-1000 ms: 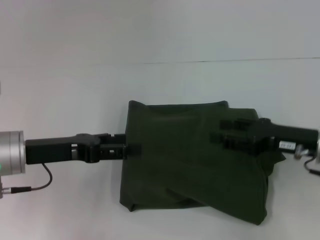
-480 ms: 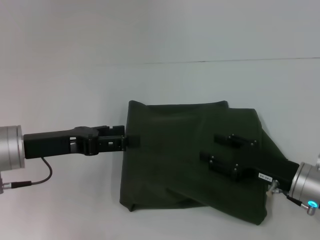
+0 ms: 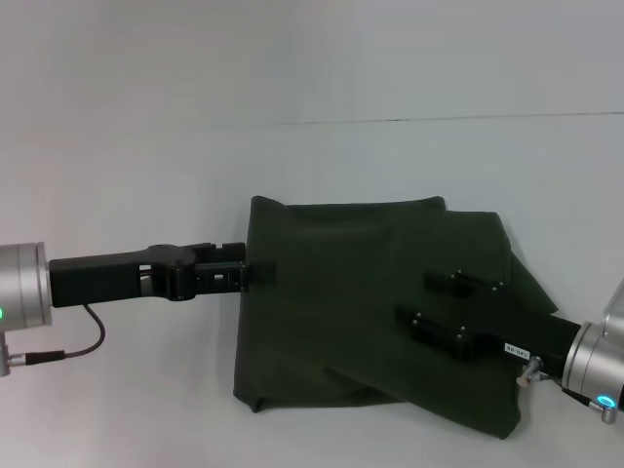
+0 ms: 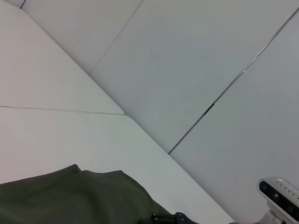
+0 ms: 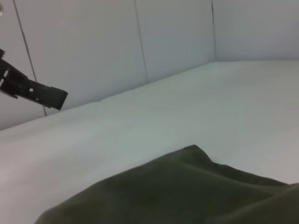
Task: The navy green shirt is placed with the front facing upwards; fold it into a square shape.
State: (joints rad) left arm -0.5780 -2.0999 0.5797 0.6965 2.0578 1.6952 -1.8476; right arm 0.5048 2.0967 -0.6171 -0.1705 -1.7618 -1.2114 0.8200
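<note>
The navy green shirt (image 3: pixel 361 302) lies folded into a rough rectangle on the white table, plain green side up; its lettering is hidden. It also fills the bottom of the left wrist view (image 4: pixel 70 196) and the right wrist view (image 5: pixel 187 191). My right gripper (image 3: pixel 417 300) hovers over the shirt's right half, reaching in from the lower right, open, with nothing between its fingers (image 3: pixel 476 285). My left gripper (image 3: pixel 259 273) reaches in from the left and its tip overlaps the shirt's left edge. It shows in the right wrist view (image 5: pixel 35 91) as a black bar with no cloth hanging from it.
The white table (image 3: pixel 146 175) runs to a pale wall behind, with a seam line along the back (image 3: pixel 439 120). A loose fold of cloth sticks out at the shirt's front right corner (image 3: pixel 487 409). A cable (image 3: pixel 78 356) hangs under the left arm.
The right arm swung from the shirt's right edge toward the front right and now reaches in diagonally. The left gripper rose slightly at the left edge. The shirt has not moved.
</note>
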